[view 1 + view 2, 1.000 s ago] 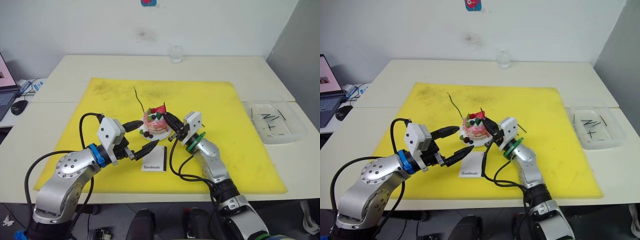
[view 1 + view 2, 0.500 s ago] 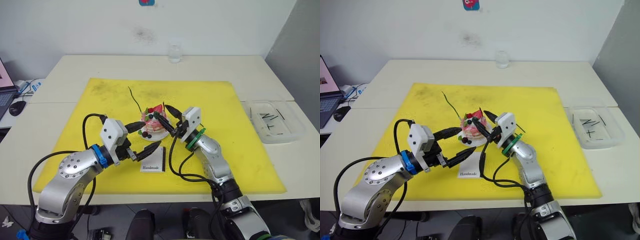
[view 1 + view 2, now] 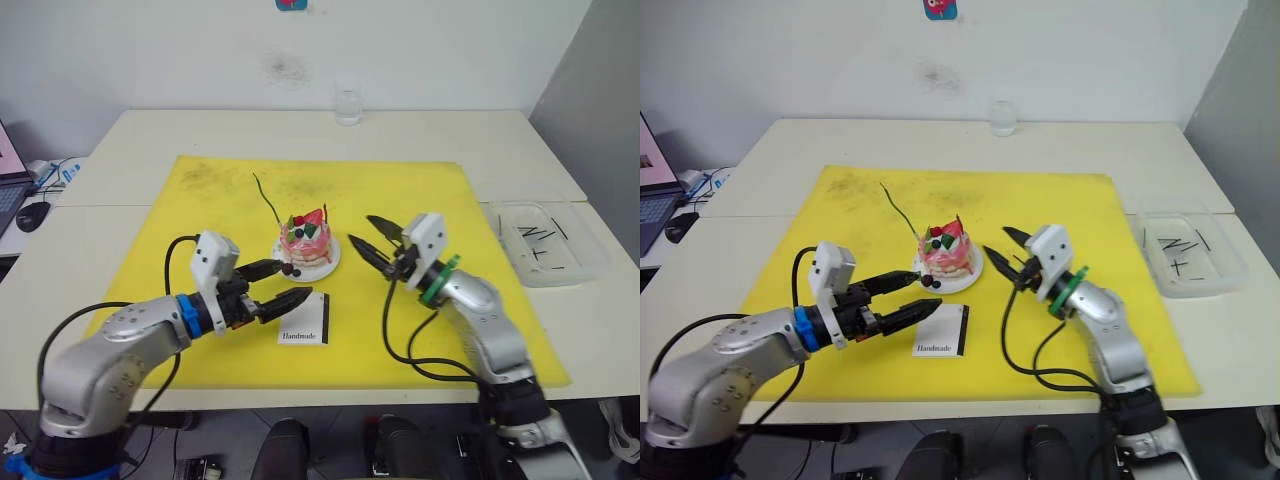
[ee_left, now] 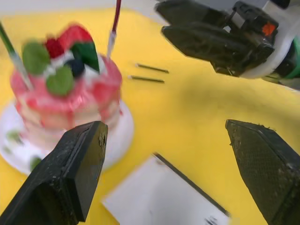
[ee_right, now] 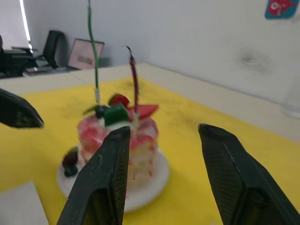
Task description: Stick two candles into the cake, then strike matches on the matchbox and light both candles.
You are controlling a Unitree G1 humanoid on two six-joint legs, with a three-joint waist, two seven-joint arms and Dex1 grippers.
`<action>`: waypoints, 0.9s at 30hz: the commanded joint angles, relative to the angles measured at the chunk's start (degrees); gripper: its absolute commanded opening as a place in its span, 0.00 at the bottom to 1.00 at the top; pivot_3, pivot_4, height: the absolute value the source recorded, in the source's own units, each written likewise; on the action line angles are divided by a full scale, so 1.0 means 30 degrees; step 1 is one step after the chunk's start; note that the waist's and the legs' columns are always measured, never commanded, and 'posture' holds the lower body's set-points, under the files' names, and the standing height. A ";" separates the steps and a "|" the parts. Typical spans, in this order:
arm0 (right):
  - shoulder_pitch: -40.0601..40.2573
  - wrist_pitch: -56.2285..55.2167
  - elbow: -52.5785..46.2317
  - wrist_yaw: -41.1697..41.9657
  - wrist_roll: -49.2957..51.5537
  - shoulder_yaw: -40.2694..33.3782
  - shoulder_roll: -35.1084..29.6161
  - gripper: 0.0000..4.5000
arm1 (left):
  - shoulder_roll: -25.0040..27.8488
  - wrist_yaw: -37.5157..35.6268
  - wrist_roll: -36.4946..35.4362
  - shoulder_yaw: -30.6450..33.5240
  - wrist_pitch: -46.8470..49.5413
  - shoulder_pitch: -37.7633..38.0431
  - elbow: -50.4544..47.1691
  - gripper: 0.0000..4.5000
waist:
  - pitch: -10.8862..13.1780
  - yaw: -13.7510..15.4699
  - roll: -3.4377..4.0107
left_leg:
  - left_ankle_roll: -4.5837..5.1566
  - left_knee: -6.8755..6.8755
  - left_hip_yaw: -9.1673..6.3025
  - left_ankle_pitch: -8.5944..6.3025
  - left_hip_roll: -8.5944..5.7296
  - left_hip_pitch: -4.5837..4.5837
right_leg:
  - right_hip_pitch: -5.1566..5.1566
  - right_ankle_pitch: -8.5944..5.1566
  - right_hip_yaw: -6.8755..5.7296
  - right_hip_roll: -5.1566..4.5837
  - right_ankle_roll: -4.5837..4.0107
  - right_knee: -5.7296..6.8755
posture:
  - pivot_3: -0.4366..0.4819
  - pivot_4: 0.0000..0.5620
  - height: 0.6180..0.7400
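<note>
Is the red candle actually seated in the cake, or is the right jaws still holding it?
Seated. The red candle stands upright out of the cake beside the green candle; the right gripper is open, apart from it.

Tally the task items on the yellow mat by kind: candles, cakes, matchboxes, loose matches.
Candles: 2, green candle and red candle, both standing in the cake
Cakes: 1, cake
Matchboxes: 1, matchbox
Loose matches: 2, matches
Total: 6

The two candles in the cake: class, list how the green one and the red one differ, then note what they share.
Colour: the green candle is green, the red candle dark red. Height: the green candle rises higher above the cake than the red candle. Place: seen from the robot's head, the green candle stands on the cake's left, the red candle on its right. Shared: both are thin, slightly bent, stuck in the icing and unlit.
</note>
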 commanded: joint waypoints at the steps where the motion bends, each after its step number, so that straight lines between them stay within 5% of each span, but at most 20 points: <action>1: 0.0346 0.3156 -0.2887 0.1347 0.1776 -0.0484 -0.1736 0.45 | 0.2548 -0.1211 -0.2976 0.1277 0.3587 -0.0745 0.1390 1.00 | 0.0004 -0.0043 -0.0006 | -0.0001 0.0000 0.0005 0.0000 -0.0003 0.0002 | 0.0000 -0.0001 -0.0004 0.0006 -0.0001 0.0003 | 0.48 0.27 1.00; 7: -0.0030 0.6225 -0.4131 0.3087 0.1397 0.1251 -0.4926 0.02 | 0.4586 -0.2067 -0.4322 -0.0361 0.7865 -0.2631 0.4702 1.00 | 0.0006 -0.0172 -0.0010 | -0.0001 -0.0079 0.0007 0.0000 -0.0025 0.0037 | -0.0010 -0.0028 -0.0015 0.0023 -0.0047 -0.0010 | 0.48 0.27 1.00; 18: -0.1621 0.8785 -0.3895 0.3323 0.0394 0.4719 -0.4917 0.01 | 0.2255 -0.0905 -0.2717 -0.2270 0.9306 -0.4384 0.6591 1.00 | 0.0027 -0.0205 -0.0049 | -0.0003 -0.0097 -0.0002 -0.0001 -0.0018 -0.0012 | -0.0063 -0.0039 0.0009 0.0031 -0.0062 -0.0015 | 0.48 0.27 1.00; 27: -0.3024 0.9607 -0.3072 0.3520 -0.0021 0.5664 -0.4515 0.01 | 0.1342 -0.0380 -0.2545 -0.1208 0.9713 -0.4708 0.7318 1.00 | 0.0022 -0.0307 -0.0056 | -0.0004 -0.0095 -0.0005 0.0000 -0.0015 -0.0003 | -0.0056 -0.0037 -0.0007 0.0029 -0.0061 0.0000 | 0.48 0.27 1.00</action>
